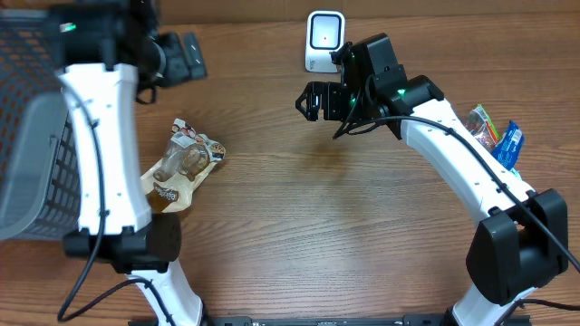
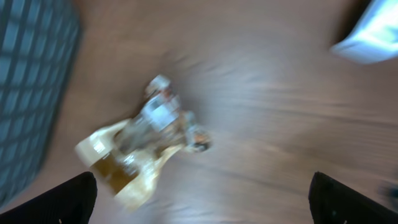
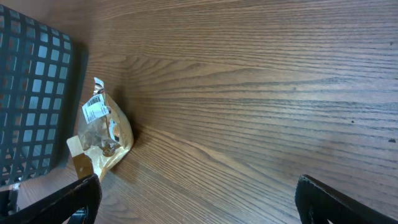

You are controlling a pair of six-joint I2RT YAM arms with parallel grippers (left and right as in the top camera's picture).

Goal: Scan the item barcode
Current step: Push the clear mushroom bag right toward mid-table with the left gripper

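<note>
The item is a clear and tan snack bag lying flat on the wooden table, left of centre. A white label with a barcode shows at its top end in the right wrist view, where the bag lies next to the basket. The white barcode scanner stands at the back centre. My left gripper hovers open at the back left, above and behind the bag, which looks blurred in its view. My right gripper hangs open just in front of the scanner, with nothing between its fingers.
A dark mesh basket fills the far left edge, close beside the bag. Several colourful packets lie at the right edge behind the right arm. Bare wood spans the middle and front.
</note>
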